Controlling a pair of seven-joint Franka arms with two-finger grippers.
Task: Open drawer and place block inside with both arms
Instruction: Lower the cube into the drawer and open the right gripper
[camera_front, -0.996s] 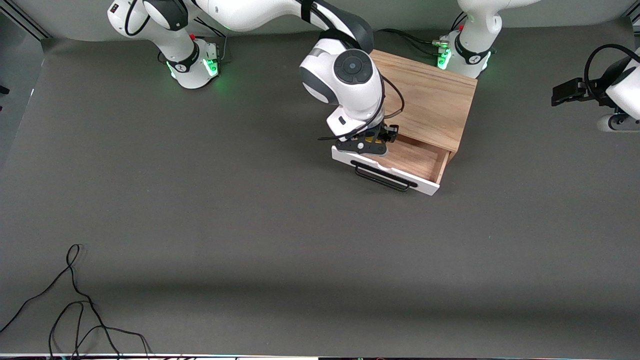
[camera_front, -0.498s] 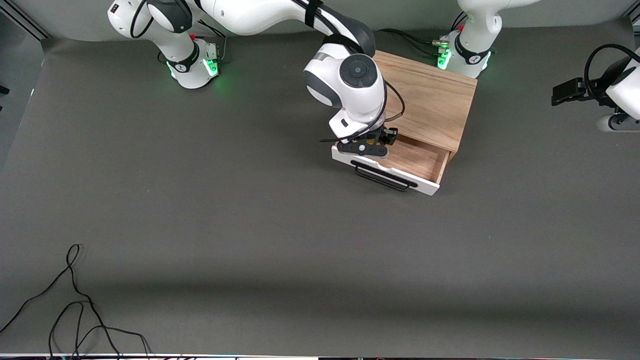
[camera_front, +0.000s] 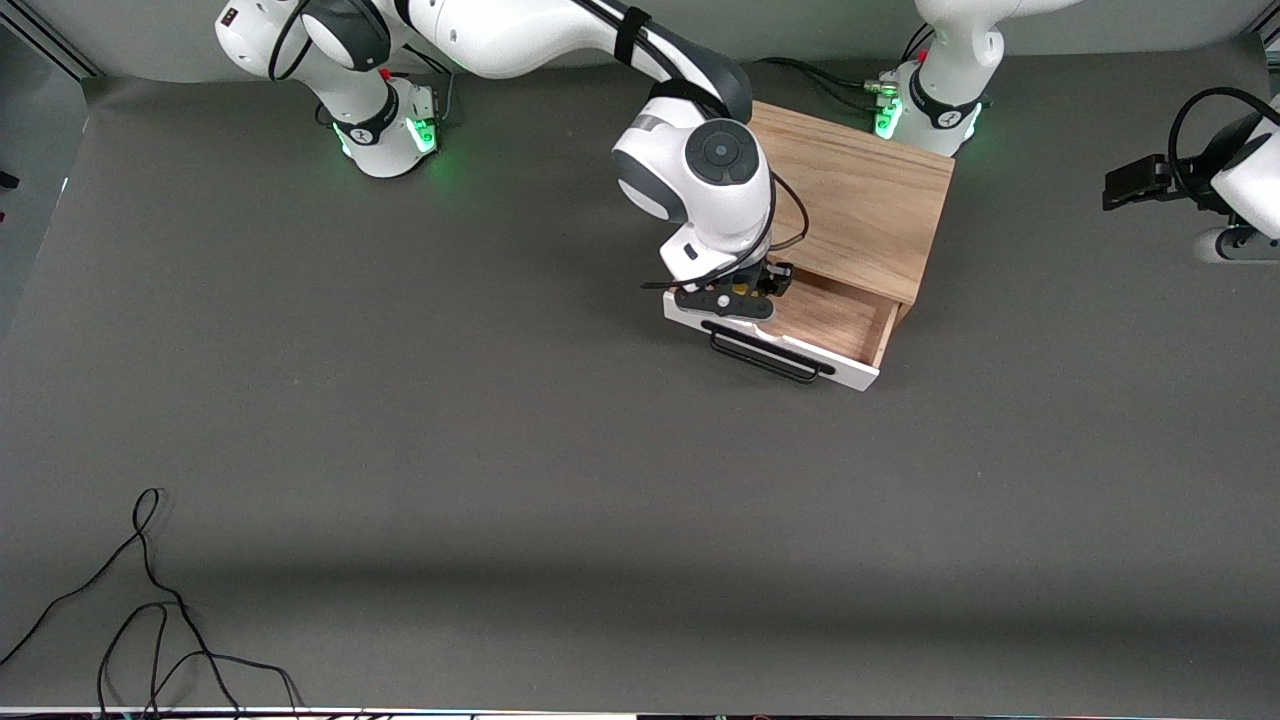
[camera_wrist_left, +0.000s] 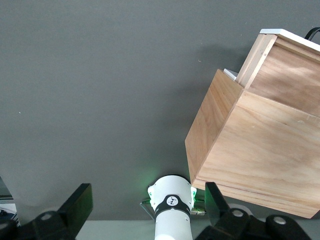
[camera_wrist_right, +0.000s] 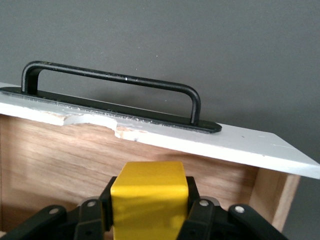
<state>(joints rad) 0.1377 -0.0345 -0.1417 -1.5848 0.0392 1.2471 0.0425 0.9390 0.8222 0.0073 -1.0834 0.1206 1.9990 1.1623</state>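
Observation:
The drawer (camera_front: 835, 322) stands pulled out of the wooden cabinet (camera_front: 860, 195), white front and black wire handle (camera_front: 765, 352) toward the front camera. My right gripper (camera_front: 738, 292) is shut on the yellow block (camera_wrist_right: 149, 200) and holds it low inside the open drawer, over its wooden floor (camera_wrist_right: 65, 165), just inside the white front (camera_wrist_right: 240, 142). In the front view only a sliver of the block (camera_front: 740, 289) shows between the fingers. My left gripper (camera_front: 1135, 182) waits off the left arm's end of the table, open; its fingers (camera_wrist_left: 77, 205) are spread wide with nothing between them.
Black cables (camera_front: 150, 620) lie on the grey mat near the front camera at the right arm's end. The left arm's green-lit base (camera_front: 935, 100) stands right beside the cabinet. The cabinet also shows in the left wrist view (camera_wrist_left: 260, 145).
My right gripper has moved about straight down with the block. The left arm has not moved.

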